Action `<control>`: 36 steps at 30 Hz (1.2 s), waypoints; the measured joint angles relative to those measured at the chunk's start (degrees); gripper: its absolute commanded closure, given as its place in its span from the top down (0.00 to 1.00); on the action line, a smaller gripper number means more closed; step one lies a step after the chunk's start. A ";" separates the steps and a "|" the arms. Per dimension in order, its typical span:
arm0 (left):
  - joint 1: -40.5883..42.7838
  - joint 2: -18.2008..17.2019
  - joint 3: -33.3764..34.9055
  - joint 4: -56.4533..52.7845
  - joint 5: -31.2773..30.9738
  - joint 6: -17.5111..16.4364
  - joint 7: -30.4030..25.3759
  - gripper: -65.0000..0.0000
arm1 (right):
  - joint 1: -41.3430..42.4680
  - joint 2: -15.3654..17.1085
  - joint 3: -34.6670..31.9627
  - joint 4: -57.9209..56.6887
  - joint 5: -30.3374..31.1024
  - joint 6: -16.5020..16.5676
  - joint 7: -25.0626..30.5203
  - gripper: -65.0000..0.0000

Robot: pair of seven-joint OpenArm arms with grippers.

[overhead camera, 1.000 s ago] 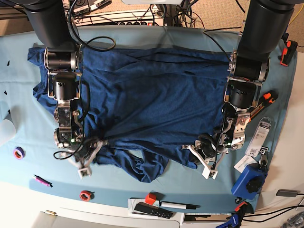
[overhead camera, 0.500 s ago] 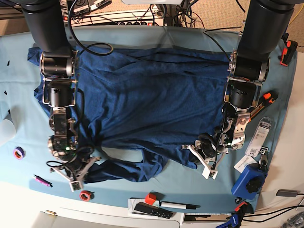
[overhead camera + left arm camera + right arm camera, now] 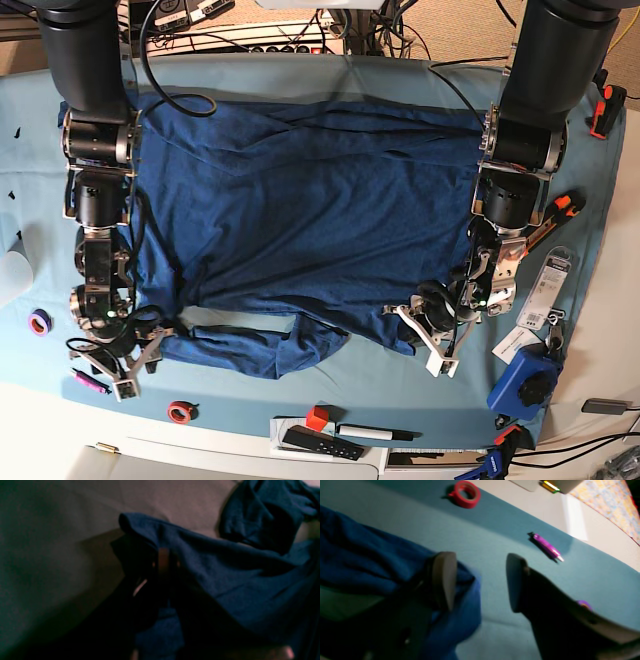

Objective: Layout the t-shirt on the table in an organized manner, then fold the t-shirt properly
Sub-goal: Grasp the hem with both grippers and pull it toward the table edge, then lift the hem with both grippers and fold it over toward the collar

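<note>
The dark navy t-shirt [image 3: 300, 210] lies spread wide over the teal table [image 3: 390, 385], with a wrinkled strip bunched along its near edge. In the base view my right gripper [image 3: 115, 365] is at the shirt's near-left corner. The right wrist view shows that gripper [image 3: 480, 580] open, with the t-shirt [image 3: 357, 562] lying against one fingertip [image 3: 443, 580] and bare table [image 3: 495, 530] between the jaws. My left gripper [image 3: 428, 338] sits at the near-right corner. In the dim left wrist view it [image 3: 163, 562] is shut on a fold of the t-shirt [image 3: 225, 580].
Near the front-left edge lie a purple tape ring [image 3: 40, 322], a pink marker [image 3: 90, 381] and a red tape roll [image 3: 180, 411]. A red cube [image 3: 317, 417], a remote [image 3: 320, 442] and a black marker [image 3: 375, 433] sit at the front. A blue tool [image 3: 525, 380] and orange-handled tools [image 3: 560, 210] crowd the right.
My right arm dragged the shirt's near-left corner toward the front-left, flattening that side, and its jaws then opened and let go. The left arm has not moved.
</note>
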 measured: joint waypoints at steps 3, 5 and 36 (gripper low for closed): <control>0.00 0.02 0.00 0.00 -0.02 0.00 0.02 0.00 | -0.02 0.81 0.00 0.00 0.07 -1.33 -0.22 0.50; 0.00 0.00 0.00 0.00 -0.04 0.00 -0.02 0.00 | 0.09 1.31 0.00 0.00 1.79 -5.64 -4.28 0.50; 0.20 0.04 0.00 0.00 -0.02 0.00 0.02 0.00 | -14.91 11.56 27.98 -0.04 35.04 22.60 -27.93 0.50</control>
